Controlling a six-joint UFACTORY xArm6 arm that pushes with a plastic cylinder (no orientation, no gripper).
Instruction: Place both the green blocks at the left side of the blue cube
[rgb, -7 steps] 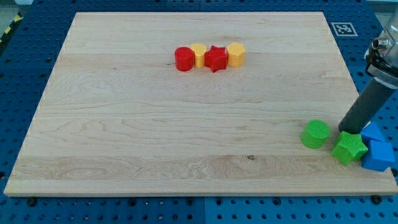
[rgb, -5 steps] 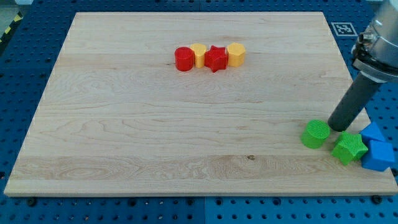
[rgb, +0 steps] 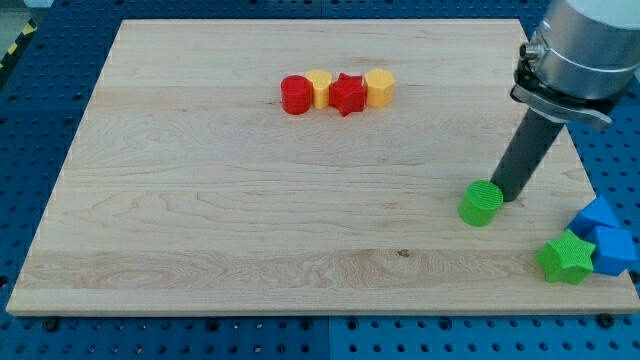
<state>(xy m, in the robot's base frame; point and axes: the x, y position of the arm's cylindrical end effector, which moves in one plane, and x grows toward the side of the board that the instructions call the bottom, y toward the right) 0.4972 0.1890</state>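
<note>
A green cylinder (rgb: 481, 203) lies on the wooden board (rgb: 250, 200) at the view's lower right. My tip (rgb: 506, 195) touches its upper right side. A green star (rgb: 564, 258) lies near the board's lower right corner, touching the left side of a blue cube (rgb: 612, 251). A second blue block (rgb: 596, 214), its shape unclear, sits just above the cube. The cylinder stands well apart from the star and the cube, up and to their left.
A row of blocks lies near the view's top middle: a red cylinder (rgb: 296, 95), a yellow block (rgb: 320, 88), a red star (rgb: 347, 94) and a yellow hexagonal block (rgb: 379, 88). The board's right edge runs close to the blue blocks.
My tip has moved left and slightly up, pushing the green cylinder left, away from the green star. The star and the blue cube have shifted slightly.
</note>
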